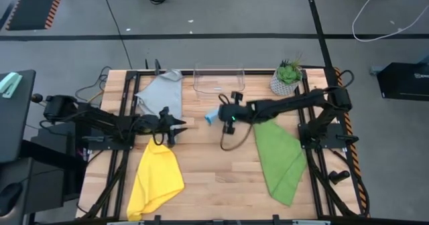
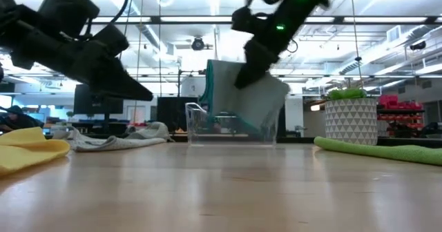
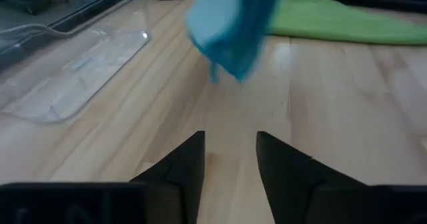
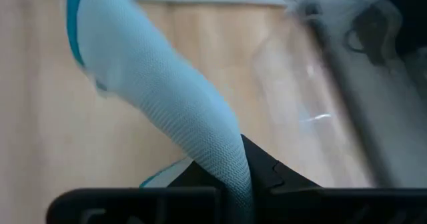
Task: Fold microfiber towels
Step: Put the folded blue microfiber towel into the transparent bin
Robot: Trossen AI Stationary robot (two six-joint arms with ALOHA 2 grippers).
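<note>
**Right arm carries a folded blue towel toward the clear bin**

The robot appears to be between folding and stowing. The right end effector (image 1: pixel 216 116) hangs above the middle of the bench (image 1: pixel 214 178), its fingers pinched shut on the light blue towel (image 1: pixel 210 116). The towel is lifted clear of the wood and hangs as a small folded bundle, seen in the low view just in front of the clear plastic bin (image 1: pixel 218 78). The bin stands at the far edge of the bench, near the towel but not touching it.

The left end effector (image 1: pixel 179 126) hovers over the bench just beside the blue towel, on its left. Its two fingers stand apart with bare wood between them, holding nothing.

The likely next move is to carry the blue towel over the bin's rim and let it down inside without the fold falling open. That calls for a steady, level carry and a low release, since the soft cloth sags from a single pinch.

Three other towels wait on the bench, none folded:

- The grey towel (image 1: pixel 163 94) lies rumpled at the far left, beside the bin.
- The yellow towel (image 1: pixel 155 178) lies loosely bunched at the near left.
- The green towel (image 1: pixel 279 159) lies spread out at the right, partly under the right arm.

A small potted plant (image 1: pixel 287 78) stands at the far right corner.
</note>
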